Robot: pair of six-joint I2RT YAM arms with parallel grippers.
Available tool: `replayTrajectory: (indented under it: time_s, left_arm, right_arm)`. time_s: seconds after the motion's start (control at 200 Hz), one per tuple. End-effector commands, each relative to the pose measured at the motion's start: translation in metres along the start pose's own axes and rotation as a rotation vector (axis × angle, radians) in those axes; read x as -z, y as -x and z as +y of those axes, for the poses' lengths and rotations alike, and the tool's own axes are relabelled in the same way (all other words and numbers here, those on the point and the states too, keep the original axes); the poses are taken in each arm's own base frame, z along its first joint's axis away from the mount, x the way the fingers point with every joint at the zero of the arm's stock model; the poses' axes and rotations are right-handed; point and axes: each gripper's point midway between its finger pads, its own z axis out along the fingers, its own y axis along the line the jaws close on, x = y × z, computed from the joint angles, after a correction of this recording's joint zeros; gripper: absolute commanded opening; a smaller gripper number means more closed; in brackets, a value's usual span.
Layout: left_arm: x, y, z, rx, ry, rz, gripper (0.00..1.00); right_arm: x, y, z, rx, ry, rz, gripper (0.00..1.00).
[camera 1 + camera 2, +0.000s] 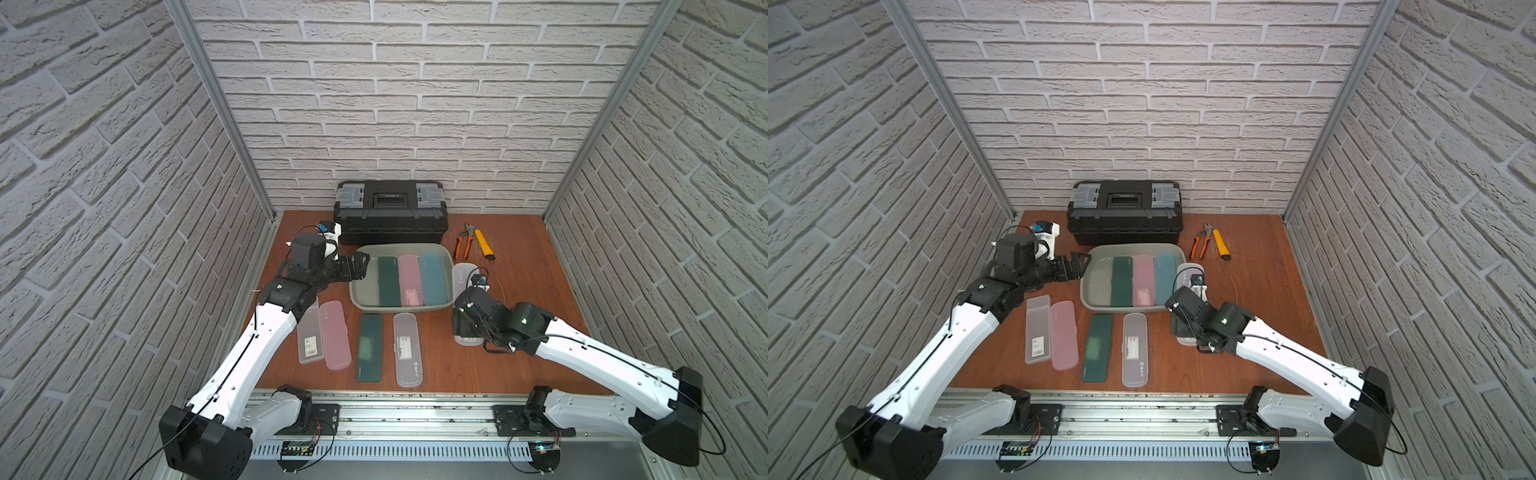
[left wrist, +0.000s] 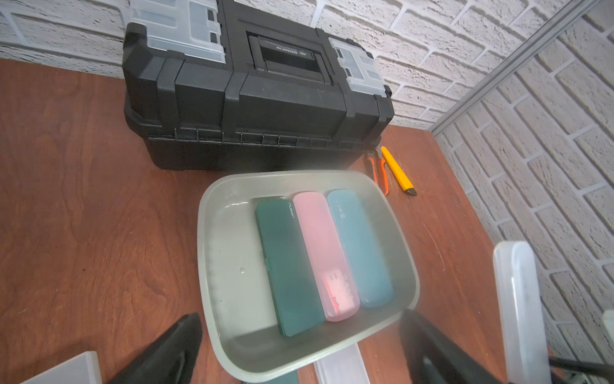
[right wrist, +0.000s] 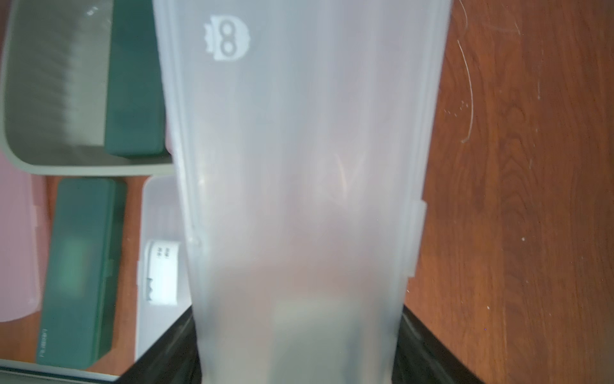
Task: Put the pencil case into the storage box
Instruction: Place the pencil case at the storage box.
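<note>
The grey-green storage box (image 1: 365,279) (image 1: 1096,286) (image 2: 212,266) (image 3: 20,156) sits mid-table and holds a dark green, a pink and a teal case side by side. My right gripper (image 1: 467,332) (image 3: 299,349) is shut on a frosted white pencil case (image 1: 462,272) (image 1: 1185,272) (image 3: 299,149) just right of the box; its black fingers (image 3: 166,352) press both long sides. I cannot tell whether the case touches the table. My left gripper (image 1: 359,266) (image 2: 299,352) hangs open and empty at the box's left rim.
A black toolbox (image 1: 390,212) stands behind the box. Orange pliers (image 1: 462,243) and a yellow knife (image 1: 484,245) lie at back right. In front of the box lie a clear case (image 1: 308,336), a pink case (image 1: 336,336), a dark green case (image 1: 370,353) and another clear case (image 1: 408,351).
</note>
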Motion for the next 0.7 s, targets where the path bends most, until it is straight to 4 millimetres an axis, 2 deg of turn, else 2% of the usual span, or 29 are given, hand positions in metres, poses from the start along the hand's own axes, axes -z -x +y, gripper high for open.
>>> replayTrajectory:
  time_s: [0.0, 0.28, 0.465, 0.545, 0.55, 0.64, 0.695]
  left_arm:
    - [-0.003, -0.004, 0.002, -0.026, -0.067, 0.073, 0.98]
    - [-0.025, -0.009, 0.058, 0.062, -0.044, 0.129, 0.98]
    - [-0.040, -0.025, 0.070, 0.054, -0.032, 0.148, 0.98]
    - [-0.043, -0.035, 0.076, 0.056, -0.019, 0.143, 0.98]
    - [-0.043, -0.036, 0.076, 0.057, -0.017, 0.145, 0.98]
    - [-0.038, -0.031, 0.076, 0.025, 0.000, 0.140, 0.98]
    - [-0.035, -0.030, 0.085, 0.021, 0.055, 0.131, 0.98]
  right_arm:
    - [-0.011, 0.029, 0.040, 0.057, 0.109, -0.004, 0.58]
    - [-0.054, 0.082, 0.125, 0.084, 0.235, 0.063, 0.55]
    - [-0.086, 0.108, 0.169, 0.039, 0.276, 0.057, 0.54]
    - [-0.096, 0.114, 0.180, 0.035, 0.273, 0.062, 0.54]
    - [-0.102, 0.113, 0.181, 0.036, 0.268, 0.069, 0.54]
    - [-0.121, 0.109, 0.192, 0.029, 0.259, 0.099, 0.54]
    - [-0.129, 0.105, 0.200, 0.026, 0.265, 0.109, 0.54]
